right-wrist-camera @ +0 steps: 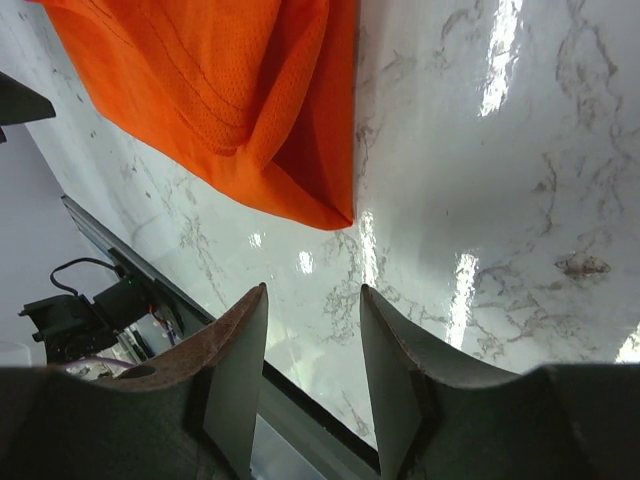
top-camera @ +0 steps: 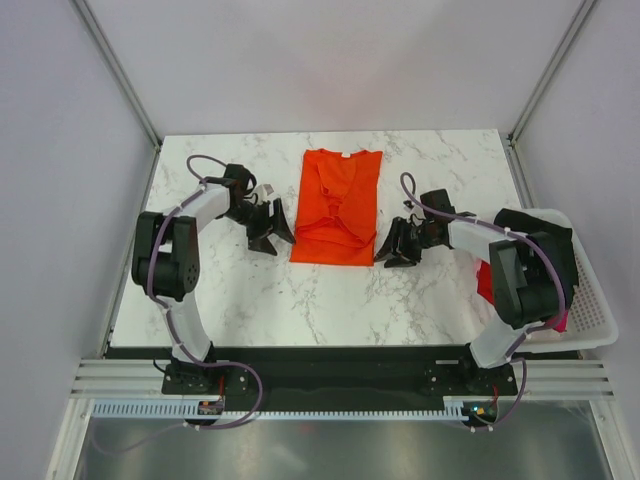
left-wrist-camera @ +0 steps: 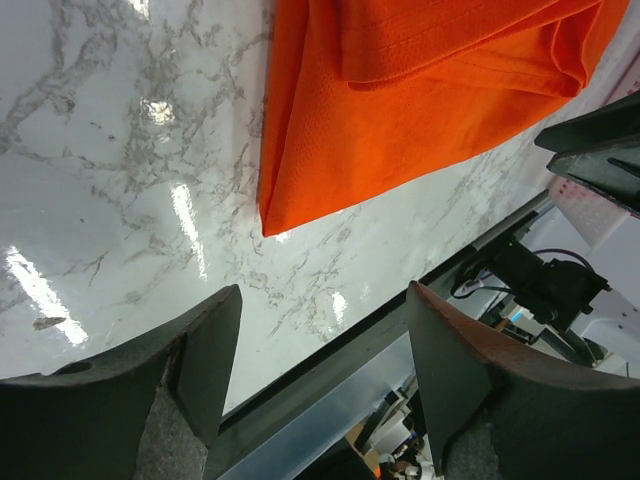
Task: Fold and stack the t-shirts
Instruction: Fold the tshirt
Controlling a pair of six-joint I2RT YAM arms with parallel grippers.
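1. The orange t-shirt [top-camera: 338, 205] lies flat mid-table [top-camera: 300, 300], its sides folded in to a narrow rectangle, collar at the far end.
2. My left claw [top-camera: 272, 230] gapes empty beside its near left corner.
3. My right claw [top-camera: 395, 247] gapes empty by the near right corner.
4. A black shirt [top-camera: 540, 232] sits in the basket [top-camera: 592, 322].

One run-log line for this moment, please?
orange shirt: partly folded, flat on table | left tool: open, empty | right tool: open, empty

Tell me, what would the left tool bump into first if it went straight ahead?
Probably the orange-red t-shirt: its near corner lies just ahead of the left tool, though the marble table may come first.
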